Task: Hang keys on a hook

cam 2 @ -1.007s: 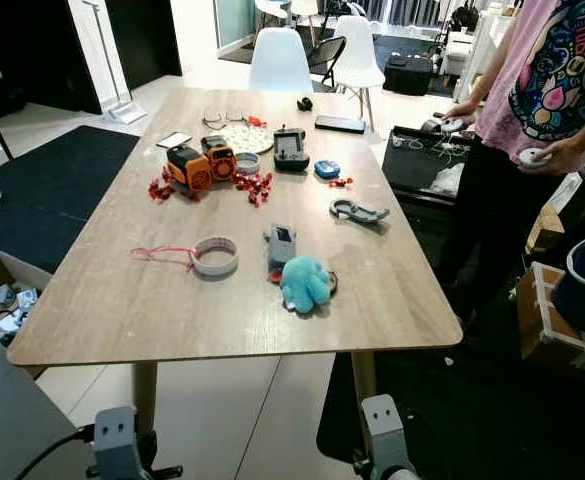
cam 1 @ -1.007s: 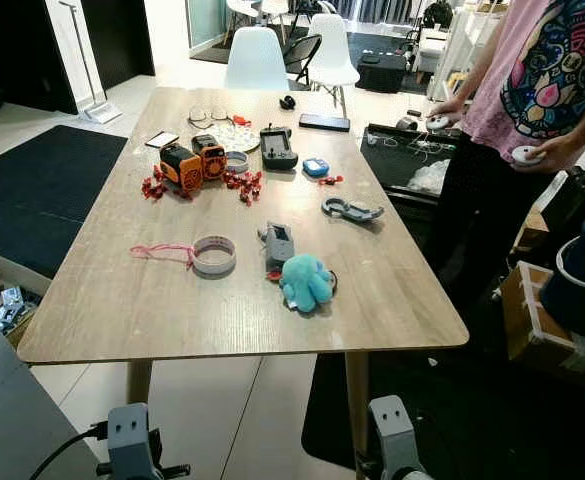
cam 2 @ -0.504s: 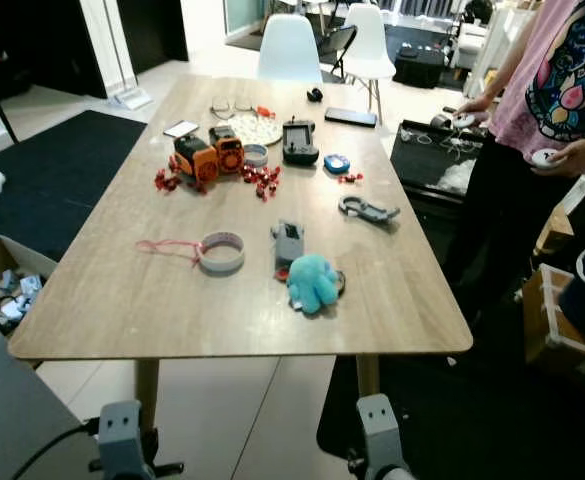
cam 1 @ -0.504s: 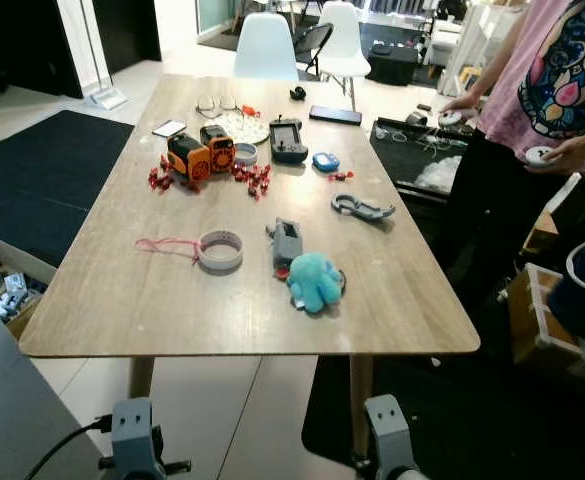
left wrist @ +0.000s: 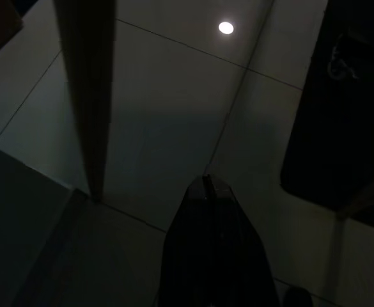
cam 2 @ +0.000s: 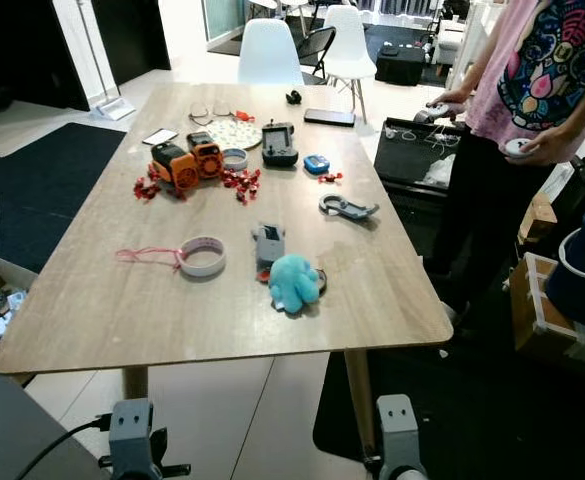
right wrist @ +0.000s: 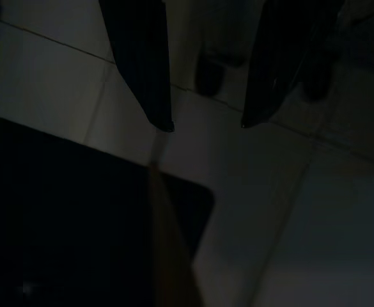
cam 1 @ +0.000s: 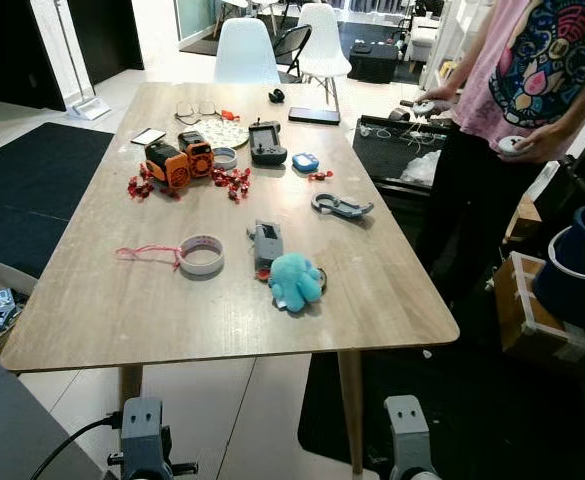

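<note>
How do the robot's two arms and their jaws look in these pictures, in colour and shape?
Both arms end at the bottom of the head views in grey, boxy wrist blocks with two small dark holes, the left arm trailing a black cable, the right arm without one. The left gripper and the right gripper have long, black, tapering fingers.

A long wooden table (cam 1: 102, 300) is shown. On it are laid a teal plush octopus (cam 1: 294, 279), a grey device (cam 1: 265, 243) just beside it, a tape roll (cam 1: 201, 254), a grey carabiner (cam 1: 339, 206), orange toy robots (cam 1: 174, 162) and a phone (cam 1: 314, 116).
</note>
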### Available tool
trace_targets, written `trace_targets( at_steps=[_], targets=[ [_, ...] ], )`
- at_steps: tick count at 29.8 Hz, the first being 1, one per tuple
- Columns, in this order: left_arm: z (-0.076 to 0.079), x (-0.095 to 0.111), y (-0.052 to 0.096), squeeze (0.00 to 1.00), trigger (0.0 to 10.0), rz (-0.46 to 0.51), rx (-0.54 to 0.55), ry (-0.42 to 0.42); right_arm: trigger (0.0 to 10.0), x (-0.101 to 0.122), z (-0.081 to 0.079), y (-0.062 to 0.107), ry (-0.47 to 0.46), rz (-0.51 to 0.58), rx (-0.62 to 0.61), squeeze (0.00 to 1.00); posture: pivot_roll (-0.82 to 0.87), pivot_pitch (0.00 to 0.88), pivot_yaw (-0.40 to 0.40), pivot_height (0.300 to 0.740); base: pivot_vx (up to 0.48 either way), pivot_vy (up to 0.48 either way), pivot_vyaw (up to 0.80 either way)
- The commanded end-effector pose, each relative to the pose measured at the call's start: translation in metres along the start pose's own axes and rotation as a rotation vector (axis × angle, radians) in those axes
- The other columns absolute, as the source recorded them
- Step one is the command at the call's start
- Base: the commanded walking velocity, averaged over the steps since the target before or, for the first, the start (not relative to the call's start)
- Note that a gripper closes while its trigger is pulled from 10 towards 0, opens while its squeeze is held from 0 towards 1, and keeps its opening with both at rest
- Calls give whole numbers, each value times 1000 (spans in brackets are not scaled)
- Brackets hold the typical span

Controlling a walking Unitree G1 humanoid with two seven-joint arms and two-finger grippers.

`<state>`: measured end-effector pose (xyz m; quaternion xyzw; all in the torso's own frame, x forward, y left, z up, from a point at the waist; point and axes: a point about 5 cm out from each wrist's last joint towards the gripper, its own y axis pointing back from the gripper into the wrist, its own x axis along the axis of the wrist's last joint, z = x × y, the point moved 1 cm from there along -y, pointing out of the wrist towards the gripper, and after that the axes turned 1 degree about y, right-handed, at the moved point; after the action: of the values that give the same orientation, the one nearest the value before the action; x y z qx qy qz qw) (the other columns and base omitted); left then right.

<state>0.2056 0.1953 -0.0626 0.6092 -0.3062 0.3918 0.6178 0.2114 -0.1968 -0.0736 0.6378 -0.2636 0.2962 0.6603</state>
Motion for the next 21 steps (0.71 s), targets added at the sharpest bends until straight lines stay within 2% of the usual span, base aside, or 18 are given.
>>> trace_targets(
  at_steps=[1, 2, 3, 4, 5, 6, 7, 8, 10, 13, 14, 15, 16, 17, 18, 19, 20, 21],
  targets=[
    [-5, 0, 1, 0, 10000, 5, 14, -10, 10000, 0, 14, 3, 6, 24, -71, 0, 70, 13, -36, 740, 0, 0, 0],
    [-5, 0, 1, 0, 10000, 5, 14, -10, 10000, 0, 14, 3, 6, 24, -71, 0, 70, 13, -36, 740, 0, 0, 0],
    [-9, -1, 3, 0, 10000, 14, 41, 1, 10000, 3, 35, 7, 21, 51, -172, 0, 67, 12, -36, 740, 0, 0, 0],
    [-9, -1, 3, 0, 10000, 14, 41, 1, 10000, 3, 35, 7, 21, 51, -172, 0, 67, 12, -36, 740, 0, 0, 0],
    [-14, -2, 6, 0, 10000, 19, 62, -1, 10000, 5, 52, 11, 33, 71, -247, 0, 65, 13, -37, 740, 0, 0, 0],
    [-14, -2, 6, 0, 10000, 19, 62, -1, 10000, 5, 52, 11, 33, 71, -247, 0, 65, 13, -37, 740, 0, 0, 0],
    [-23, -4, 10, 0, 10000, 31, 104, -1, 10000, 13, 81, 18, 46, 117, -370, 0, 64, 15, -40, 740, 0, 0, 0],
    [-23, -4, 10, 0, 10000, 31, 104, -1, 10000, 13, 81, 18, 46, 117, -370, 0, 64, 15, -40, 740, 0, 0, 0],
    [-29, -4, 13, 0, 10000, 41, 135, 5, 10000, 22, 100, 24, 47, 156, -451, 0, 63, 17, -42, 740, 0, 0, 0],
    [-39, -6, 17, 0, 10000, 48, 189, 36, 10000, 51, 143, 40, 26, 280, -611, 0, 62, 23, -44, 740, 0, 0, 0],
    [-39, -6, 17, 0, 10000, 48, 189, 36, 10000, 51, 143, 40, 26, 280, -611, 0, 62, 23, -44, 740, 0, 0, 0],
    [-41, -7, 18, 0, 10000, 47, 196, 41, 10000, 60, 154, 45, 17, 319, -653, 0, 63, 25, -44, 740, 0, 0, 0],
    [-41, -7, 18, 0, 10000, 47, 196, 41, 10000, 60, 154, 45, 17, 319, -653, 0, 63, 25, -44, 740, 0, 0, 0],
    [-39, -9, 20, 0, 10000, 46, 181, 58, 10000, 92, 176, 57, -27, 449, -726, 0, 61, 27, -43, 740, 0, 0, 0],
    [-37, -10, 20, 0, 10000, 48, 166, 58, 10000, 110, 183, 61, -53, 520, -737, 0, 59, 30, -41, 740, 0, 0, 0],
    [-37, -10, 20, 0, 10000, 48, 166, 58, 10000, 110, 183, 61, -53, 520, -737, 0, 59, 30, -41, 740, 0, 0, 0],
    [-35, -10, 20, 0, 10000, 51, 153, 56, 10000, 127, 187, 64, -74, 586, -731, 0, 57, 31, -41, 740, 0, 0, 0],
    [-33, -10, 20, 0, 10000, 53, 140, 51, 10000, 150, 184, 65, -80, 665, -680, 0, 56, 32, -41, 740, 0, 0, 0]
  ],
)
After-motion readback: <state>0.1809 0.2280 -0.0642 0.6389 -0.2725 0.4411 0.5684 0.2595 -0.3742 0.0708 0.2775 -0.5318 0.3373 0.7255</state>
